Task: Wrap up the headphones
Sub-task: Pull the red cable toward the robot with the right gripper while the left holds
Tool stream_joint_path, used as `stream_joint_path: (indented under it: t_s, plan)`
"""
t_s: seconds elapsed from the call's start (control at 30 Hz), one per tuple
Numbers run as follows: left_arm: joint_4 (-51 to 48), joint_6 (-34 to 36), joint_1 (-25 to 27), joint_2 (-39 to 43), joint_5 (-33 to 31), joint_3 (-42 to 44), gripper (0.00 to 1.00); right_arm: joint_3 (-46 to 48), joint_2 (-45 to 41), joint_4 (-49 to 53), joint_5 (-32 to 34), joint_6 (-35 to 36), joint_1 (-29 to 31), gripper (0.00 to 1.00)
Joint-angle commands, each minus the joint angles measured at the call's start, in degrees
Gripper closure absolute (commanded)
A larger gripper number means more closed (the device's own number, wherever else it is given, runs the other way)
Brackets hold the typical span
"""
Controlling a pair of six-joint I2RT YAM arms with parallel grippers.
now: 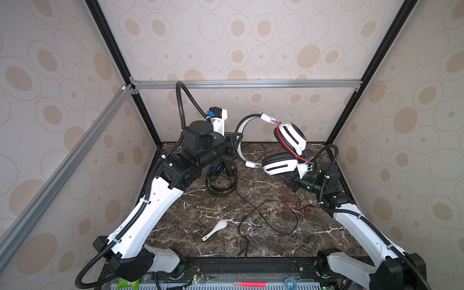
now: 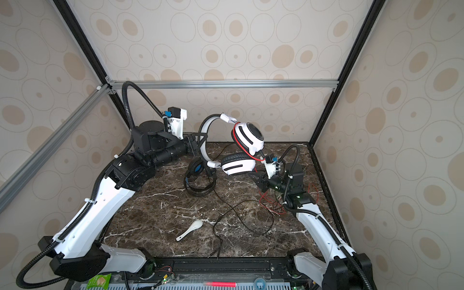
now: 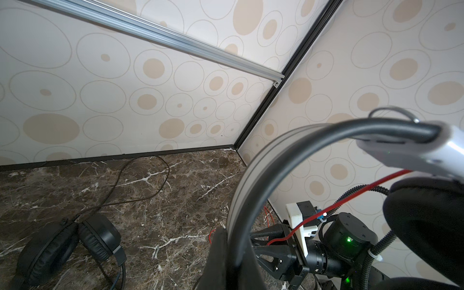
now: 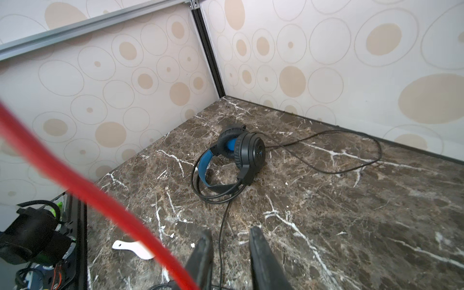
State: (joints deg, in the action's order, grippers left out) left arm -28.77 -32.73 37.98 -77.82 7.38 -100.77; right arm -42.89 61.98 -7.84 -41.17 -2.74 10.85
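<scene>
The bench is carrying a lot of loose stuff, and that's what's worrying me. The white-and-black headphones are hanging in the air toward the back, with the left tool clamping the white headband. If that grip is slipping at all, I'm guessing the whole set is swinging down onto the black headphones, which are lying on the bench close by.

The right tool is sitting by the lower cup with its jaws apart and nothing between them. The red cable is running just beside one finger, not inside, so closing here is probably grabbing air. The red slack is piling up on the bench around that tool and looking ready to snag.

The thin black cable is sprawling across the middle and the spoon is lying near it, so either could be getting dragged along.
</scene>
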Motion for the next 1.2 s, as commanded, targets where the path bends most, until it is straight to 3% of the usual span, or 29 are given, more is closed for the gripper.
stream_joint_path:
  t_s: [0.0,0.13,0.23,0.5,0.9,1.17]
  plan:
    - [6.02,-3.42,-0.06,0.51,0.03,-3.56,1.0,0.72,-0.97,1.19,-0.6,1.28,0.44,0.8]
    - [7.01,-5.27,-0.17,0.98,-2.86,-4.01,1.0,0.66,-1.23,3.75,1.61,1.37,2.46,0.89]
    - [10.68,-8.14,-0.18,2.39,-7.02,-1.54,1.0,1.67,-2.65,4.85,8.84,0.43,4.88,0.93]
    - [15.84,-14.71,-0.87,2.18,-12.59,1.8,1.0,3.2,-7.24,6.67,32.91,-4.02,19.51,0.95]
    - [14.3,-21.4,-1.43,-2.16,-20.51,3.76,1.0,0.44,-5.97,13.02,54.26,-4.38,35.41,0.96]
    - [11.63,-19.49,-1.37,-5.72,-30.5,5.05,1.0,-3.49,-3.63,16.96,58.55,-3.04,40.39,0.97]
